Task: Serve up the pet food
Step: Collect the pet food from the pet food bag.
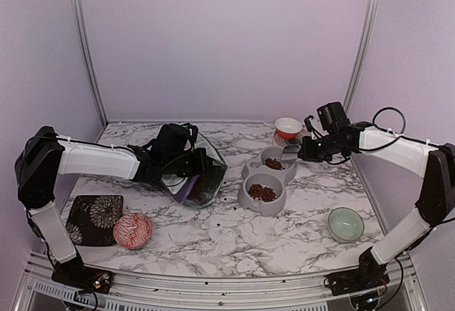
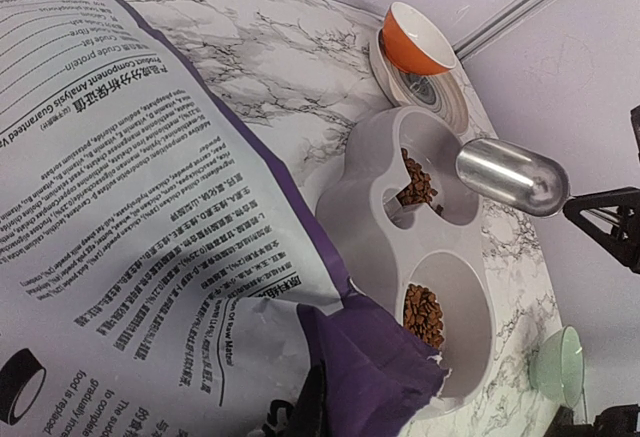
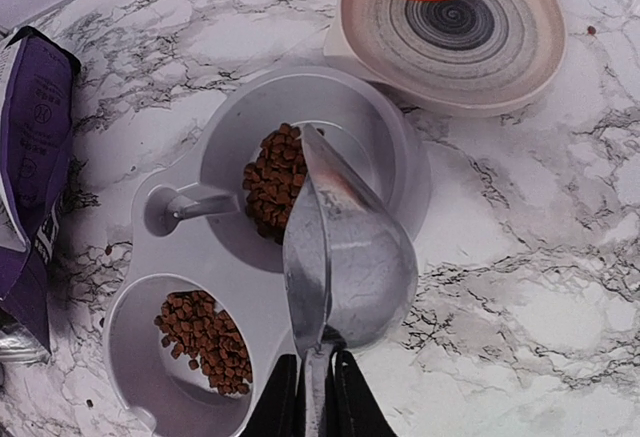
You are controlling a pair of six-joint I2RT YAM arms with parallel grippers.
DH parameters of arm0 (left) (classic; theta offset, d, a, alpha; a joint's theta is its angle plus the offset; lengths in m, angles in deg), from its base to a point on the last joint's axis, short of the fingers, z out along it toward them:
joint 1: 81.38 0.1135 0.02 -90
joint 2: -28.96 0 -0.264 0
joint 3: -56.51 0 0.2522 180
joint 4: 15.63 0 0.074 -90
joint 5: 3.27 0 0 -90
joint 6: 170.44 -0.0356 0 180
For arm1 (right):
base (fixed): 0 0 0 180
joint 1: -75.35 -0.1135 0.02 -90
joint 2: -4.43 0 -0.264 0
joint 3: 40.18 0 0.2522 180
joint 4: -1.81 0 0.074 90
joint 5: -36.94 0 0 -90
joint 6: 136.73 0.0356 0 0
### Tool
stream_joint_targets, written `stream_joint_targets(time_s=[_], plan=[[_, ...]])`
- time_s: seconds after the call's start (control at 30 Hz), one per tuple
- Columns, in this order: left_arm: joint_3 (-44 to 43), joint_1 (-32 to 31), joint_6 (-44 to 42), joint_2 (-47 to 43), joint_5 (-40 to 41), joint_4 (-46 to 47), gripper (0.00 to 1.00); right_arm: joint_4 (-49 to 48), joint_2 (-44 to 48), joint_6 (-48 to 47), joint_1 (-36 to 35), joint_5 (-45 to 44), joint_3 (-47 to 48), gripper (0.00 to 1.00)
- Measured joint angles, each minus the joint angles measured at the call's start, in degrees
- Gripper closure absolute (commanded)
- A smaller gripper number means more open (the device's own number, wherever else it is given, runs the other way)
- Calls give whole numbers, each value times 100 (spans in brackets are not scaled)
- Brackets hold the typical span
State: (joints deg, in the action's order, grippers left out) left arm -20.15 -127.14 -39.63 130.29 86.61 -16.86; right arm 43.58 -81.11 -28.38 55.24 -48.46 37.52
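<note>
Marble-look table [image 1: 234, 240], white with grey veins, glossy. Left arm [image 1: 96, 160] laid out low and nearly level from the left edge toward the middle, white shell, black joints. Right arm [image 1: 394, 146] up from the near right corner, elbow high by the right edge, forearm sloping in toward the far side.

Purple bag [image 1: 193, 177], crinkly printed foil, tipped with its mouth toward the centre, left claw [image 1: 186, 172] pinched together on it. Only a sliver of dark finger under the torn purple edge in the left wrist view, text panel hogging most of that one.

Grey plastic double feeder [image 1: 264, 181], smooth and rounded, right of centre. Square dark floral plate [image 1: 94, 218] by the near left corner, red patterned bowl [image 1: 133, 230] right up against it. Round striped plate [image 3: 500, 42] near the far right corner, orange bowl [image 1: 288, 126] on top. Pale green bowl [image 1: 346, 223] toward the near right corner.

Shiny metal scoop [image 3: 345, 247] rolled onto its side over the feeder's far well, right claw [image 3: 315, 387] clamped on the thin handle, clear from the right wrist cam.

Kibble [image 3: 270, 179], little dark-brown pellets: one heap in each well, more showing in the bag's mouth from the top cam, plus a stray or two on the table.
</note>
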Motion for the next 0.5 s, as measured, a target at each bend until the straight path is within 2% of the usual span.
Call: stream_joint_targets(time_s=[0.37,0.5], plan=[[0,0,35,0,0,0,100,-57,48,55,-50,0,-24,100],[-7,0,50,22,-2,4,100,-240,337,129,-57,59,-214,100]])
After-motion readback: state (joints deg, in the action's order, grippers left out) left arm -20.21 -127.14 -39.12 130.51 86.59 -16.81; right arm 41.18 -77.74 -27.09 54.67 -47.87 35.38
